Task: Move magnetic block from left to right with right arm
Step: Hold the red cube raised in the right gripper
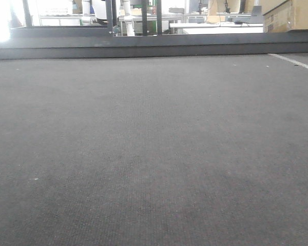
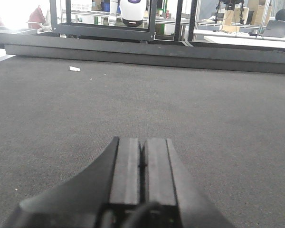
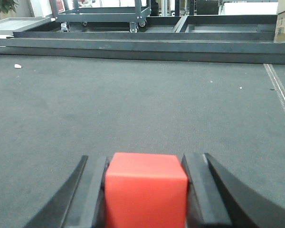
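Note:
The magnetic block [image 3: 146,190], a plain red cube, fills the bottom centre of the right wrist view. My right gripper [image 3: 145,164] is shut on it, one dark finger pressed against each side face. In the left wrist view my left gripper [image 2: 142,147] is shut with nothing between its flat pads, well above the dark grey mat [image 2: 204,109]. The front-facing view shows only the bare mat [image 1: 154,154]; neither gripper nor the block appears there.
A raised dark rail [image 3: 142,45] bounds the mat's far edge. A small white scrap [image 2: 74,69] lies on the mat far left, also the scrap [image 3: 17,66] in the right wrist view. A white seam line [image 3: 280,95] runs along the mat's right side.

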